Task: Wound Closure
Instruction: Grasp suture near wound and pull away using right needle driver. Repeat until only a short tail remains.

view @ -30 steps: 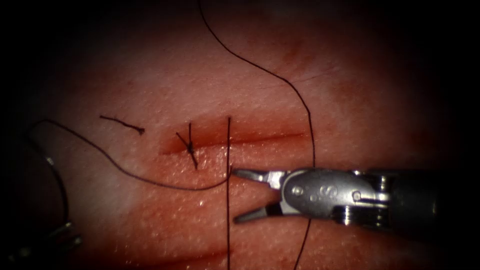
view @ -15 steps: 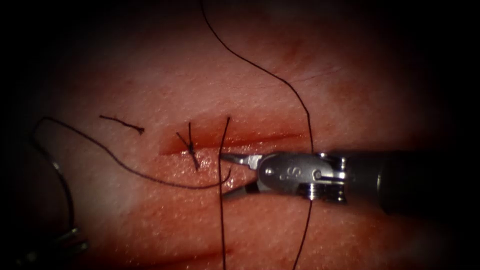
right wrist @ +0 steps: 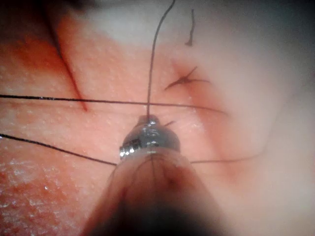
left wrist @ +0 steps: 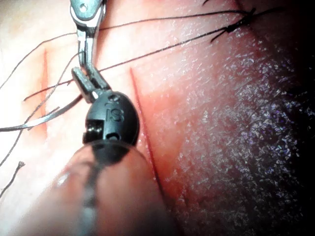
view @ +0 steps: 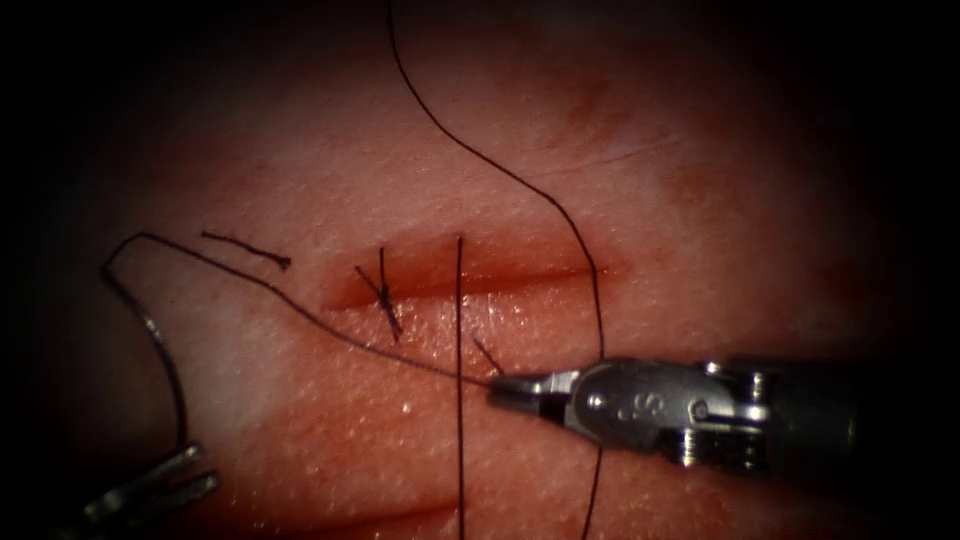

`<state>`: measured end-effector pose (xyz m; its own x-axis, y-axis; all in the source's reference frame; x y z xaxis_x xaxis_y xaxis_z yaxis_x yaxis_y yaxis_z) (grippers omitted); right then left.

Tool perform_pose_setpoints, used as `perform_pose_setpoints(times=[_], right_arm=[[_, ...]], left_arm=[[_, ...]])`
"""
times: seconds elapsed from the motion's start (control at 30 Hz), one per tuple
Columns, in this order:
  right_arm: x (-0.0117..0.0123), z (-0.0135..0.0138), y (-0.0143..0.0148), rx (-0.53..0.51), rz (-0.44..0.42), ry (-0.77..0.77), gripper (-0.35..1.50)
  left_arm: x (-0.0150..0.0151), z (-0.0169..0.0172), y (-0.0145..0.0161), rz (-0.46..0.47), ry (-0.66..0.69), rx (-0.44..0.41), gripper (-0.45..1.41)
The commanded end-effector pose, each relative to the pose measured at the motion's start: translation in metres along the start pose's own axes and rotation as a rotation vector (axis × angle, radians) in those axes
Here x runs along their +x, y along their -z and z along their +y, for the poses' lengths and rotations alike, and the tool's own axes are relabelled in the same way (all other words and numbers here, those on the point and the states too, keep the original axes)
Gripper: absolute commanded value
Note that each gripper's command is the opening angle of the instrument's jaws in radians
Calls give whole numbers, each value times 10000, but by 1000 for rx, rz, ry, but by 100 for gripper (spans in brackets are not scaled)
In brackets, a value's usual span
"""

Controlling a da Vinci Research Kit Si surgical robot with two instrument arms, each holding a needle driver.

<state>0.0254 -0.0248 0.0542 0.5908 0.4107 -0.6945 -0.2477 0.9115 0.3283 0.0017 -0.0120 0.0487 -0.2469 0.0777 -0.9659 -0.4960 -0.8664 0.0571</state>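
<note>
Right tool [view: 505, 392], just below the cut [view: 470, 283] in the tissue [view: 700, 200]: jaws clamped on the thread [view: 330, 330] near its short free end; a second ago they stood apart. Left tool [view: 150, 490], well left of the cut: jaws clamped on the needle [view: 160, 345] near its tip, the needle clear of the tissue. A knot [view: 383, 296] already sits on the cut. Step in hand, by judgement: thread handling for a second stitch; the next move calls for steady tension without tearing the tissue.

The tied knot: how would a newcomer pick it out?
Find the cut running across the tissue in the endoscope view. Near its left end sits the knot, short tails splayed; the neighbouring thread crosses the cut as one long line.
</note>
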Motion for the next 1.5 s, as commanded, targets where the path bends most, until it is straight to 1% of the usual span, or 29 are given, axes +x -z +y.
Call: perform_pose_setpoints(times=[0.03, 0.1, 0.13, 0.17, 0.2, 0.23, 0.33, 0.37, 0.4, 0.47, 0.53, 0.57, 0.6, 0.63, 0.67, 0.77, 0.83, 0.9, 0.93, 1.07, 1.2, 1.37, 1.4, 1.47, 1.5], right_arm=[[8, -23, 5, 10, -5, 5, -35], [17, -46, 17, 20, -9, 11, -35], [29, -71, 26, 54, 9, 10, -35], [35, -82, 29, 68, 17, 13, -35], [45, -105, 33, 95, 30, 13, -35], [51, -120, 34, 116, 36, 24, -35], [67, -152, 32, 150, 59, 43, -35], [71, -159, 30, 161, 65, 49, -35], [75, -164, 28, 174, 72, 53, -35], [83, -167, 23, 192, 123, 97, -35], [87, -163, 19, 187, 161, 118, 36], [88, -158, 17, 187, 175, 122, 83], [90, -151, 16, 187, 189, 129, 108], [90, -144, 15, 183, 202, 135, 123], [91, -136, 15, 175, 224, 131, 133], [91, -113, 22, 118, 270, 133, 146], [92, -101, 29, 106, 285, 135, 146], [91, -86, 38, 102, 286, 155, 140], [89, -72, 44, 99, 281, 159, 131], [81, -47, 43, 86, 273, 157, 130], [65, -23, 23, 84, 238, 177, 121], [38, 9, -10, 74, 178, 214, 119], [30, 16, -18, 65, 156, 221, 119], [10, 34, -43, 58, 105, 230, 123], [8, 36, -47, 58, 96, 231, 123]], left_arm=[[-7, 7, -10, 2, 5, -10, -45], [-12, 11, -19, 3, 8, -22, -45], [-17, 14, -24, 5, 13, -29, -45], [-19, 16, -27, 4, 12, -30, -45], [-22, 16, -28, 3, 11, -32, -45], [-23, 16, -28, 4, 10, -33, -45], [-23, 15, -24, 7, 16, -37, -45], [-23, 14, -22, 3, 16, -34, -45], [-22, 13, -20, -1, 16, -31, -45], [-20, 10, -14, -13, 18, -23, -45], [-20, 6, -8, -22, 19, -17, -45], [-19, 4, -5, -26, 19, -14, -45], [-19, 0, 0, -35, 20, -9, -45], [-20, -3, 3, -43, 21, -4, -45], [-20, -7, 7, -52, 22, -3, -45], [-24, -24, 20, -80, 30, 28, -45], [-26, -37, 29, -88, 44, 55, -45], [-27, -47, 35, -101, 43, 74, -45], [-29, -53, 39, -105, 41, 85, -45], [-34, -62, 43, -116, 39, 103, -45], [-40, -64, 42, -121, 39, 107, -45], [-43, -58, 36, -121, 36, 113, -45], [-43, -57, 35, -122, 36, 115, -45], [-42, -55, 32, -125, 35, 120, -45], [-41, -54, 32, -126, 35, 121, -45]])
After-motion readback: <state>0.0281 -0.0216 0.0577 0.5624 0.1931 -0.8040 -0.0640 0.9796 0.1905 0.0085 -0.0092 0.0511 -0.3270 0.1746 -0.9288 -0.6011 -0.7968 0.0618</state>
